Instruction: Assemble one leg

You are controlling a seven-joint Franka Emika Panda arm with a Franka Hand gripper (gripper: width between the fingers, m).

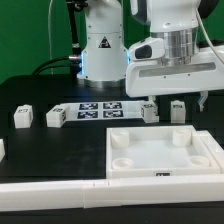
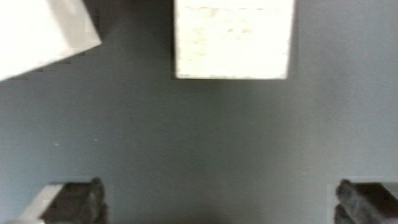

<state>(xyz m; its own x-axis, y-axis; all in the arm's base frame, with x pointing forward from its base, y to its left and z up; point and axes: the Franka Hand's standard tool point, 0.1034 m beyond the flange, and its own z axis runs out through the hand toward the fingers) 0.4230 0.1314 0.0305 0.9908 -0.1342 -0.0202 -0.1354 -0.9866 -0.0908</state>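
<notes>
My gripper (image 1: 176, 101) hangs open and empty just above the table, behind the large white tabletop (image 1: 200, 160) with round corner sockets. A small white leg (image 1: 178, 110) stands ahead of and below the fingers. A second leg (image 1: 150, 112) stands beside it towards the exterior view's left. In the wrist view the dark fingertips (image 2: 71, 202) stand wide apart around the gripper (image 2: 217, 202), with bare dark table between them. A white leg block (image 2: 231, 38) lies ahead of them, apart from both.
Two more tagged legs (image 1: 23, 117) (image 1: 55, 116) stand at the exterior view's left. The marker board (image 1: 98, 108) lies in the middle. A white bar (image 1: 50, 190) runs along the front. Another white piece (image 2: 39, 38) shows at the wrist view's corner.
</notes>
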